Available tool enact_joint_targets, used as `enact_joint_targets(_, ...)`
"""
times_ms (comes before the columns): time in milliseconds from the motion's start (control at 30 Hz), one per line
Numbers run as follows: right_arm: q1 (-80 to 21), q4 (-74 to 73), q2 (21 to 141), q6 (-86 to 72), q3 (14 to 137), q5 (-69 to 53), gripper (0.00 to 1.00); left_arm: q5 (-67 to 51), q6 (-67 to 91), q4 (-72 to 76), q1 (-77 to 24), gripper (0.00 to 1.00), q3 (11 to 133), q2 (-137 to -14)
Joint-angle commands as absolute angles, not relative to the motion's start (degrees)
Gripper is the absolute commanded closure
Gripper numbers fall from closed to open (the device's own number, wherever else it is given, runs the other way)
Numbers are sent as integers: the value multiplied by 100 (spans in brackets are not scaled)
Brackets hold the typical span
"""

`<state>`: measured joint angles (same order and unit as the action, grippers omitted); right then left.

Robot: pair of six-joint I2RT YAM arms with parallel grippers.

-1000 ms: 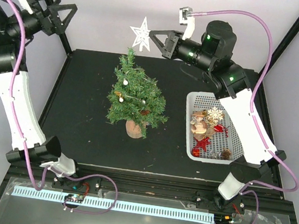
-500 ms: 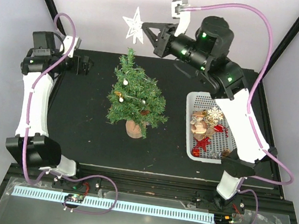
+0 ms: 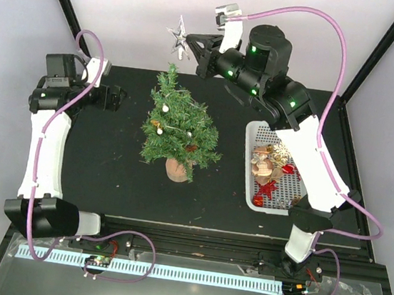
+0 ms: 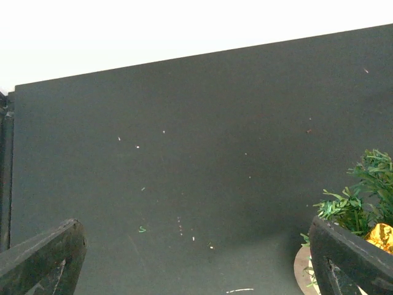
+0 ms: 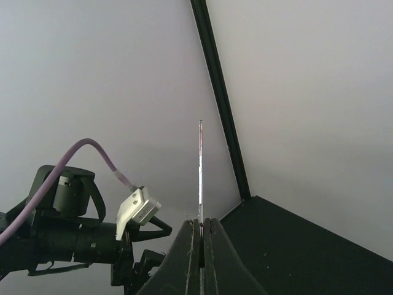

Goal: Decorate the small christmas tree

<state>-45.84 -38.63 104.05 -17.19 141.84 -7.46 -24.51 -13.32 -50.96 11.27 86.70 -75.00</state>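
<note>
Nearest you on the right, the white mesh basket (image 3: 249,170) is holding a heap of ornaments (image 3: 266,172), red, brown and one pale snowflake, while the small christmas tree (image 3: 178,127) is standing upright on its wood stump (image 3: 177,169) at mid-bench (image 3: 101,164), left of the basket and apart from it. Farther back on the left, your left gripper (image 3: 117,98) (image 4: 196,246) is held well above the bench with jaws spread wide around nothing, having edged toward the tree in the last half second. Farthest back, your right gripper (image 3: 193,46) (image 5: 200,230) is pinching the white star (image 3: 178,36) (image 5: 200,172) above and behind the treetop, now turned more edge-on than before.
</note>
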Motion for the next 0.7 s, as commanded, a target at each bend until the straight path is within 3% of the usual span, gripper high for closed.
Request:
enact_joint_targets(0,-4626,-3742,10362,-1662,14182,-660,99,-2357,-1327,-4991,1085,1,8688,-7427)
enact_joint_targets(667,-4625,-3324,10245,-2169,13965,-1140,99,-2356,-1198,-4889,974,1,8708,-7671)
